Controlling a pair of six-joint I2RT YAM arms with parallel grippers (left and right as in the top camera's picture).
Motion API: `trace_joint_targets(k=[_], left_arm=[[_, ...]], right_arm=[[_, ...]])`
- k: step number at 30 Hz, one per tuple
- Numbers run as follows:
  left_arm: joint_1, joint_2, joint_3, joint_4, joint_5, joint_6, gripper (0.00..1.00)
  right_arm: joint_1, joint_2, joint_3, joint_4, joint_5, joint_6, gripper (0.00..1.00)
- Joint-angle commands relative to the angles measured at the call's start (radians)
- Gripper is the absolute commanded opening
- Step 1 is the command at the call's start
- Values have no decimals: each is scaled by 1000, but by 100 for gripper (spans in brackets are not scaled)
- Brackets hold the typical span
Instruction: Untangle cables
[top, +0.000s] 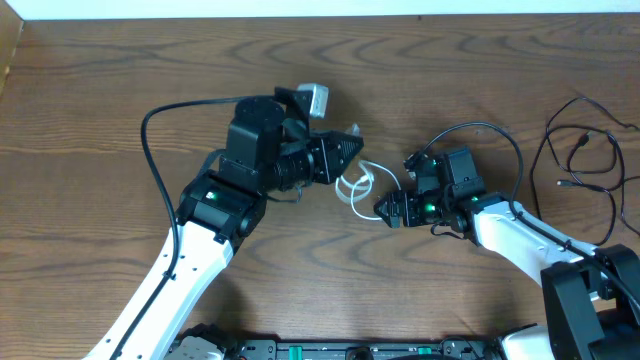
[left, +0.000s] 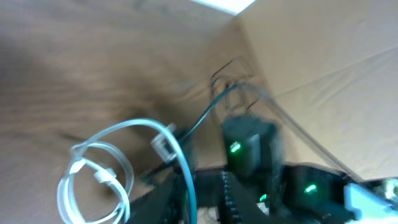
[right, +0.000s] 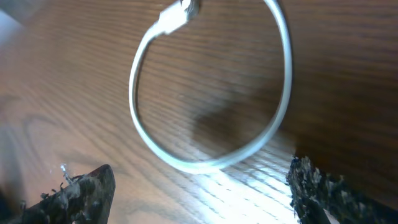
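Note:
The white cable (top: 356, 185) hangs in small loops from my left gripper, between my two grippers at mid-table. My left gripper (top: 352, 148) points right just above the loops. In the left wrist view a strand of the white cable (left: 93, 171) runs between the fingers of the left gripper (left: 205, 193), which looks shut on it, with the loops hanging to the left. My right gripper (top: 384, 210) is open just right of the loops. In the right wrist view the right gripper's fingers (right: 199, 183) are spread wide below one loop of the white cable (right: 211, 158). The thin black cable (top: 585, 165) lies apart at the far right.
The wooden table (top: 100, 90) stretches to the left and back. Each arm's thicker black cord arcs above its wrist, the left one (top: 150, 120) and the right one (top: 500, 135). The right arm's base (top: 590, 300) stands at the front right corner.

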Motion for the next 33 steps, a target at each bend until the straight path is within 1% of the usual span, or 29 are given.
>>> trace_joint_targets(k=[1,3,6,11,14,19,22,25,28,31,33], left_arm=[[0,-4,14,-82,-112,27,33],[0,1,14,-171,-212,27,36],[0,8,13,-274,-342,27,36],[0,22,12,-388,-456,27,36],[0,24,4,-414,-491,27,36],[0,29,-6,-436,-503,27,36],[0,29,-6,-439,-522,27,36],[0,29,-7,-445,-562,27,36],[0,29,-9,-465,-646,27,36],[0,29,-10,-496,-726,27,36],[0,29,-10,-512,-751,27,36]], right_arm=[[4,13,-13,-40,109,-9,88],[3,13,-13,-48,123,-9,88],[3,13,-13,-50,122,-9,88],[4,13,-13,-50,105,-8,89],[4,13,-13,-43,30,-9,88],[4,13,-13,-22,-161,-8,86],[5,13,-13,-8,-223,-8,85],[6,13,-13,4,-227,12,80],[14,13,-13,16,-227,34,76],[30,13,-13,40,-227,37,75],[46,13,-13,60,-227,37,76]])
